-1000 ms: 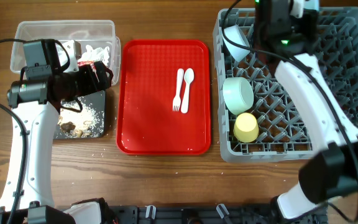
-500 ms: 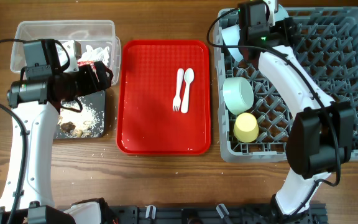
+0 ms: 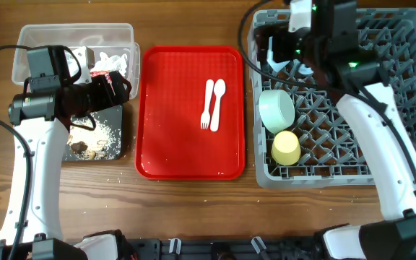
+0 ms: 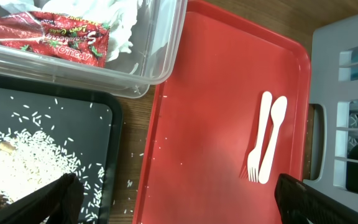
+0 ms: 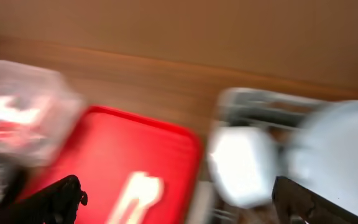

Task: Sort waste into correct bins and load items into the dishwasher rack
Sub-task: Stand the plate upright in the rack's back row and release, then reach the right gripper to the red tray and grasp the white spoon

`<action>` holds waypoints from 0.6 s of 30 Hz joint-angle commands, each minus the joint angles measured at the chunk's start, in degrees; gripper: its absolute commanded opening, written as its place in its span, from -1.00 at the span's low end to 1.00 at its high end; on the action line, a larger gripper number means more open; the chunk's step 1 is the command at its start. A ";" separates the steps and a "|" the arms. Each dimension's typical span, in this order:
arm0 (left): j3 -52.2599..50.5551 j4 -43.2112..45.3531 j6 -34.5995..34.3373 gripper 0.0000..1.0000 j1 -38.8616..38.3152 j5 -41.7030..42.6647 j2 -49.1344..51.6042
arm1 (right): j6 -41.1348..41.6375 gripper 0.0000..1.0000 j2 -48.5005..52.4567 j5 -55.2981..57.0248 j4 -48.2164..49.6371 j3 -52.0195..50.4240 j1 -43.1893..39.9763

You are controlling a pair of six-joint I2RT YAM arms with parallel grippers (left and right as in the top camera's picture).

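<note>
A white fork point(image 3: 207, 108) and spoon point(image 3: 218, 101) lie side by side on the red tray point(image 3: 165, 144). A mint-green bowl point(image 3: 276, 110) and a yellow cup point(image 3: 287, 147) sit in the grey dishwasher rack point(image 3: 403, 87). A pale bowl point(image 3: 274, 49) rests at the rack's back left corner, partly hidden by my open right gripper point(image 3: 284, 45). The right wrist view is blurred and its gripper point(image 5: 179, 199) holds nothing. The clear tub point(image 3: 27, 32) holds the red wrapper point(image 4: 48, 37) and tissue point(image 4: 104, 12). My open left gripper point(image 4: 176, 199) hovers empty between the black tray point(image 4: 73, 118) and the red tray.
Brown scraps point(image 3: 85, 148) and pale crumbs point(image 4: 23, 149) lie in the black tray. A few crumbs dot the wooden table between the black tray and the red tray. The right arm stretches across the rack's right half.
My right gripper has gone from shut to open and its arm has swung about over the rack's back left. The left arm has not moved.
</note>
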 commanded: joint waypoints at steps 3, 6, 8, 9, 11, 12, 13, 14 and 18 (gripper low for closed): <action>0.79 0.13 0.31 1.00 0.28 -0.09 -0.37 | 8.92 0.99 7.82 2.80 -0.61 0.22 12.57; 0.79 0.13 0.31 1.00 0.28 -0.09 -0.37 | 8.92 1.00 12.17 10.71 -3.91 0.22 18.53; 0.79 0.13 0.31 1.00 0.26 -0.09 -0.37 | 8.48 0.99 14.95 9.40 -6.34 0.22 20.04; 0.79 0.13 0.31 1.00 0.28 -0.09 -0.37 | 8.07 0.99 15.89 8.20 -7.30 0.22 20.33; 0.79 0.13 0.31 1.00 0.28 -0.09 -0.37 | 8.20 0.99 16.92 7.65 -8.59 0.15 20.39; 0.79 0.13 0.31 1.00 0.28 -0.09 -0.37 | 8.11 0.99 17.18 7.82 -8.79 0.11 20.39; 0.79 0.13 0.31 1.00 0.28 -0.09 -0.37 | 8.07 0.99 17.59 8.09 -8.52 0.11 20.39; 0.79 0.13 0.31 1.00 0.28 -0.09 -0.37 | 8.13 0.98 18.12 8.55 -8.00 0.11 20.39; 0.79 0.13 0.31 1.00 0.28 -0.09 -0.37 | 8.37 0.64 22.60 12.94 -7.13 0.11 20.39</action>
